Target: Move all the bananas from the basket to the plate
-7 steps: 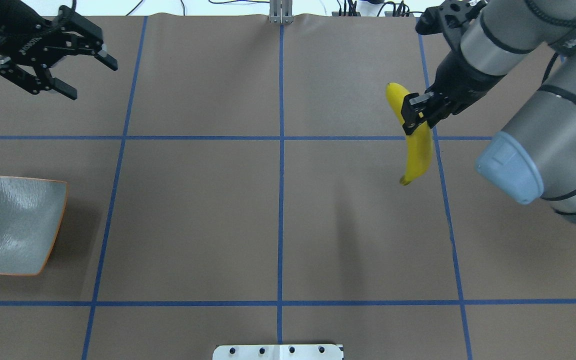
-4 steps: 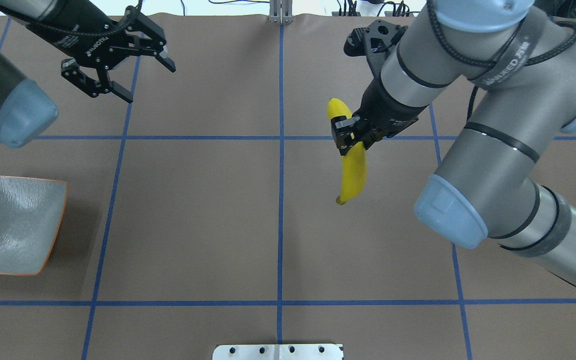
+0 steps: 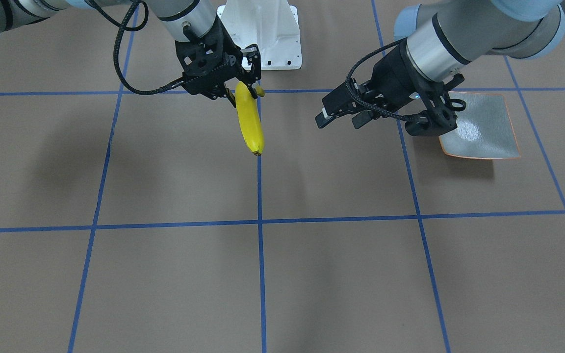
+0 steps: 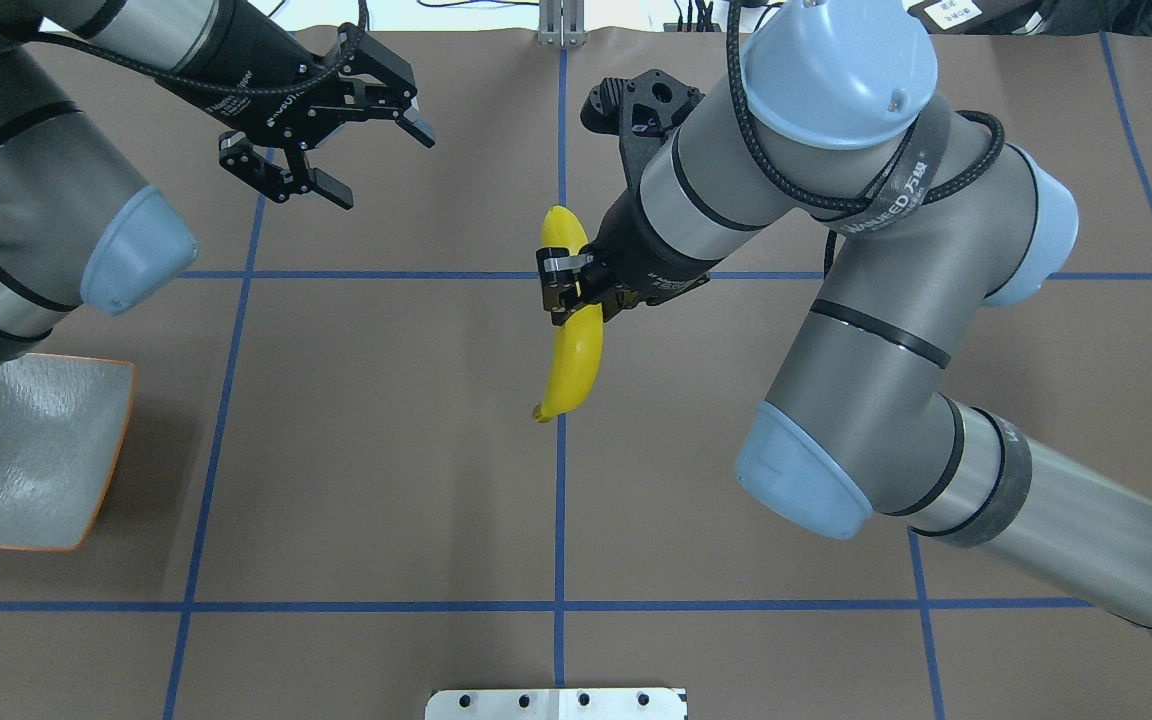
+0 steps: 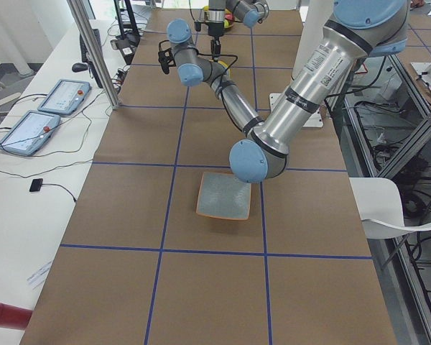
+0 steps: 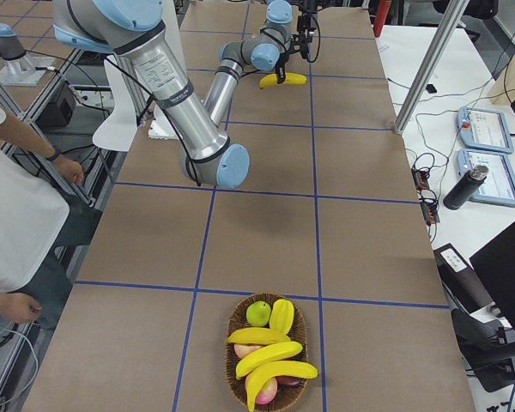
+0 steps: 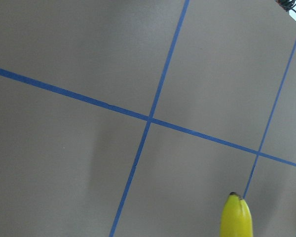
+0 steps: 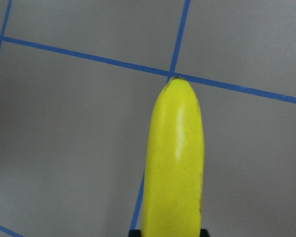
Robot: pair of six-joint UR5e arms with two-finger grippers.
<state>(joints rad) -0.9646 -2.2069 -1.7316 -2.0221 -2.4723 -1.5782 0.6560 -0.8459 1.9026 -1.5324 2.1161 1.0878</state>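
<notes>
banana (image 4: 577,355) is pinched off-centre by right gripper (image 4: 566,291), held over mid-table (image 4: 386,450), presumably for handover; left gripper (image 4: 379,163) is spread wide nearby, empty. plate (image 4: 26,450) is unfilled.

**STOCK COUNT: DESK AND RIG**

Single banana (image 4: 576,350), off the desk (image 4: 386,450): one. Basket bananas (image 6: 268,354): four appear to show; overlap leaves the count uncertain. Basket (image 6: 301,319): one. Plate (image 4: 26,450): one, at 8 o'clock in the overhead view. Green round fruit (image 6: 258,312): one. Reddish fruit (image 6: 266,392): number indeterminate. End effectors: two, the left end effector (image 4: 381,165) and the right end effector (image 4: 564,290). Control tablets (image 6: 491,178): two. Person (image 6: 17,215): one.
</notes>
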